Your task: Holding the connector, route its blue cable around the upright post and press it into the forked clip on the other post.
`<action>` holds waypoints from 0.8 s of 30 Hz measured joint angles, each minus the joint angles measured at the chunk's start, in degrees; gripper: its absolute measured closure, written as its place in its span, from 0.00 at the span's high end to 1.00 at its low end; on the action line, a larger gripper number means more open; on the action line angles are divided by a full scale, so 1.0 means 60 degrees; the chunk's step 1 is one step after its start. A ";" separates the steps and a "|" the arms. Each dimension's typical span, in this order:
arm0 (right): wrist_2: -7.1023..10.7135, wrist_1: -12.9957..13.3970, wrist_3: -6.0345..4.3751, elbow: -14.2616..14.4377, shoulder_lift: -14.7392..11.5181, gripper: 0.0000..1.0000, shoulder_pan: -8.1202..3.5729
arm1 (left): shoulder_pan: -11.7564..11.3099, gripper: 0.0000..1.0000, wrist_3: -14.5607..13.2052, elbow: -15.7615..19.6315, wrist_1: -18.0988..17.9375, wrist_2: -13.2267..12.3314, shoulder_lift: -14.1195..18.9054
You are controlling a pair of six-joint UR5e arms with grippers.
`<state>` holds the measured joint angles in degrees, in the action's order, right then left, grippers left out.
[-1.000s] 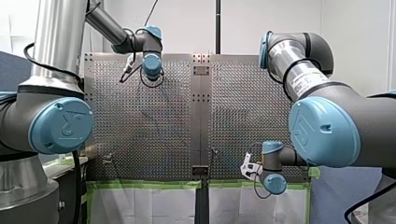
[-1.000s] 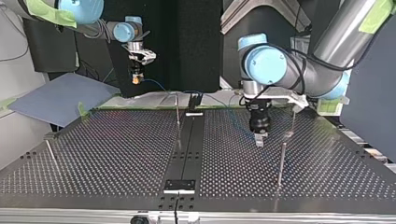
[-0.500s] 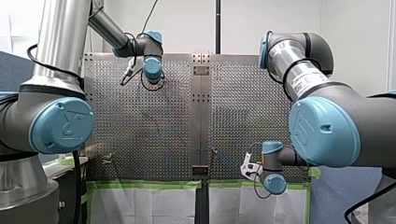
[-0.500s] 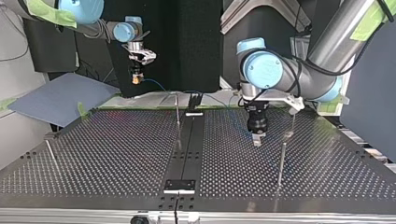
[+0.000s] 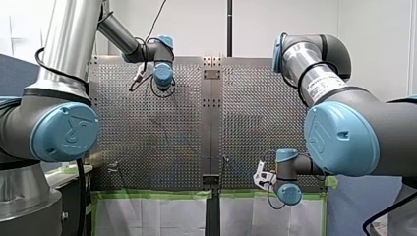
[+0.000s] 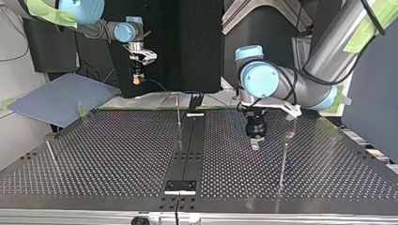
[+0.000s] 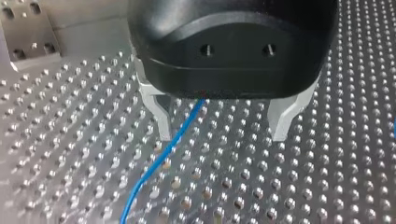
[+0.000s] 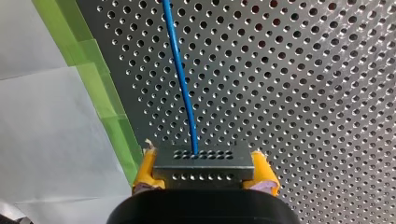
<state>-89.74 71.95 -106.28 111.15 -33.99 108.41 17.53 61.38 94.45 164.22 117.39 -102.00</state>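
Observation:
My right gripper (image 8: 203, 173), with yellow pads (image 8: 144, 170), is shut on the grey connector (image 8: 203, 161). The blue cable (image 8: 181, 79) runs from the connector ahead over the perforated plate. In the top view my right gripper (image 6: 136, 78) hangs above the table's far left edge. My left gripper (image 7: 222, 133) stands open just above the plate, its metal fingers (image 7: 159, 116) apart. The cable (image 7: 163, 156) passes between them untouched, close to one finger. In the top view my left gripper (image 6: 255, 143) is beside a thin upright post (image 6: 283, 161). Another post (image 6: 178, 112) stands near the middle.
A black rail (image 6: 187, 150) splits the perforated table (image 6: 117, 154) down the middle. A short post (image 6: 49, 151) stands at the top view's left. A blue-grey board (image 6: 61, 98) lies beyond that corner. Green tape (image 8: 105, 107) marks the table edge by my right gripper.
My left gripper has slid a little toward the top view's left and stays open. My right arm has not moved.

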 joint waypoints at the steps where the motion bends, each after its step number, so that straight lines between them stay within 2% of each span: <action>1: 0.0000 0.0002 0.0000 0.0000 0.0000 0.00 -0.0001 | -0.0015 1.00 -0.0002 -0.0052 0.0017 0.0038 -0.0009; 11: 0.0000 0.0006 0.0004 0.0000 0.0013 0.00 0.0012 | -0.0002 1.00 -0.0059 -0.0164 0.0164 0.0142 -0.0154; 16: 0.0000 0.0007 0.0010 0.0000 0.0026 0.00 0.0019 | 0.0236 1.00 -0.0219 -0.0161 0.0280 0.0289 -0.0504; 24: 0.0001 0.0002 0.0015 0.0001 0.0031 0.00 0.0029 | 0.0389 1.00 -0.0264 -0.0160 0.0288 0.0396 -0.1056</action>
<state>-89.74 71.97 -106.19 111.16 -33.81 108.58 19.86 59.80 93.49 165.95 119.76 -108.34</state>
